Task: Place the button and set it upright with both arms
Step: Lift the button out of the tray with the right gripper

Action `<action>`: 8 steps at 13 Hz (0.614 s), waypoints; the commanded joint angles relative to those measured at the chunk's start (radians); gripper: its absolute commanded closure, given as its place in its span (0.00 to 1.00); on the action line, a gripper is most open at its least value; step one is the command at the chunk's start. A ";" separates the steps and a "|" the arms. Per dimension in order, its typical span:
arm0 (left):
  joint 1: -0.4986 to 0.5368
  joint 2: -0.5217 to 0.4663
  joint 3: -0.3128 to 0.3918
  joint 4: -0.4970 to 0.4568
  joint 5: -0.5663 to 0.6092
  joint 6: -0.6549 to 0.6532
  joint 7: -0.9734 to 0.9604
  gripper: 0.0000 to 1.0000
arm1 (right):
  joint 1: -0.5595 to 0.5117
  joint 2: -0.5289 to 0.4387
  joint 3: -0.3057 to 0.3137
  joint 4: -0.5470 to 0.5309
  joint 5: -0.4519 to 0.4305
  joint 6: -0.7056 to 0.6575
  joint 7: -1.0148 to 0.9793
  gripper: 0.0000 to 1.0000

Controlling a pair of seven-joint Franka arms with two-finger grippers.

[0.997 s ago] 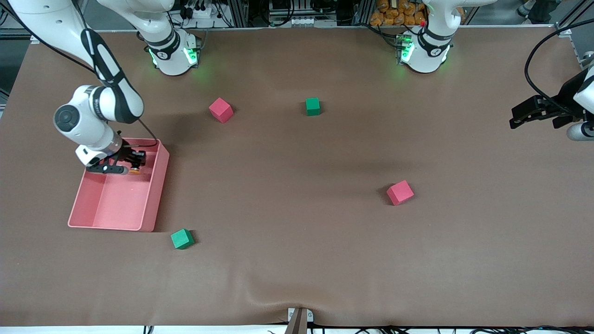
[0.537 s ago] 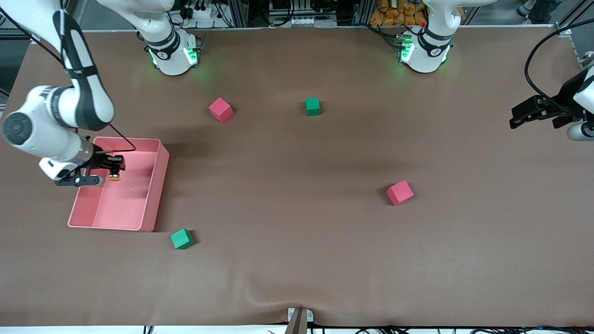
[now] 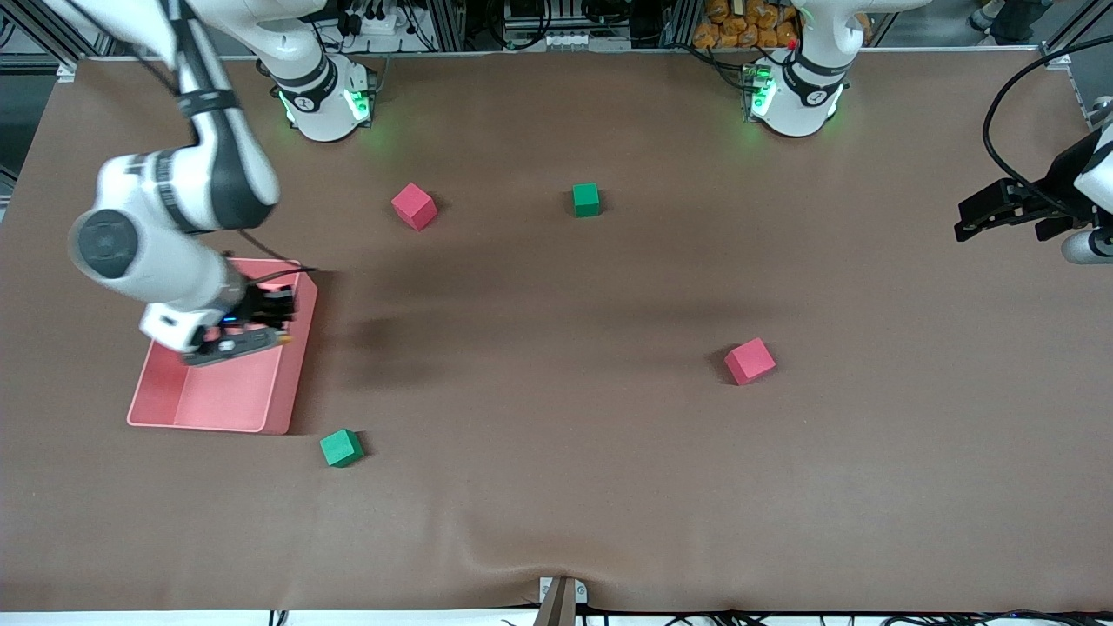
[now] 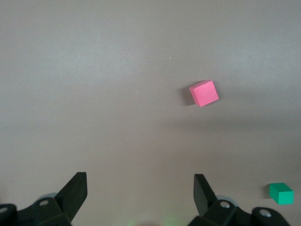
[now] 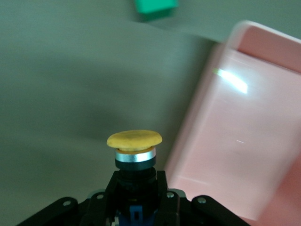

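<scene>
The button point(image 5: 134, 150) has an orange cap, a silver ring and a black body. My right gripper point(image 5: 136, 188) is shut on its black body, cap pointing away from the wrist. In the front view the right gripper point(image 3: 274, 326) is up over the rim of the pink tray point(image 3: 217, 396) on the side toward the table's middle; only a speck of orange point(image 3: 284, 339) shows there. My left gripper point(image 3: 987, 213) is open and empty, waiting at the left arm's end of the table; its fingertips point(image 4: 75, 188) show over bare cloth.
A green cube point(image 3: 341, 448) lies near the tray's front corner and shows in the right wrist view point(image 5: 155, 7). A red cube point(image 3: 414, 206) and a green cube point(image 3: 586, 199) lie near the bases. Another red cube point(image 3: 749, 361) sits mid-table, also in the left wrist view point(image 4: 204, 93).
My right gripper has lifted the button out of the pink tray, swung first toward the table's end, then back over the tray's rim toward the table's middle. The left arm has not moved.
</scene>
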 commanded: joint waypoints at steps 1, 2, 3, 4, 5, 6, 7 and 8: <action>0.010 -0.002 -0.005 0.007 -0.005 -0.007 0.020 0.00 | 0.119 0.060 -0.013 0.076 0.093 -0.008 0.017 0.97; 0.009 -0.002 -0.005 0.007 -0.005 -0.007 0.019 0.00 | 0.168 0.090 -0.013 0.099 0.117 0.001 0.034 0.97; 0.009 -0.002 -0.005 0.007 -0.007 -0.007 0.020 0.00 | 0.215 0.120 -0.013 0.126 0.121 0.024 0.089 0.97; 0.009 0.000 -0.005 0.007 -0.005 -0.007 0.020 0.00 | 0.275 0.145 -0.013 0.147 0.121 0.053 0.185 0.97; 0.010 -0.002 -0.005 0.007 -0.005 -0.007 0.020 0.00 | 0.338 0.183 -0.015 0.175 0.118 0.088 0.280 0.97; 0.010 -0.002 -0.005 0.007 -0.005 -0.007 0.022 0.00 | 0.390 0.229 -0.015 0.216 0.110 0.118 0.366 0.97; 0.010 -0.002 -0.005 0.007 -0.005 -0.007 0.022 0.00 | 0.438 0.283 -0.015 0.268 0.105 0.127 0.437 0.97; 0.010 -0.002 -0.005 0.007 -0.005 -0.007 0.020 0.00 | 0.481 0.339 -0.016 0.328 0.104 0.127 0.492 0.97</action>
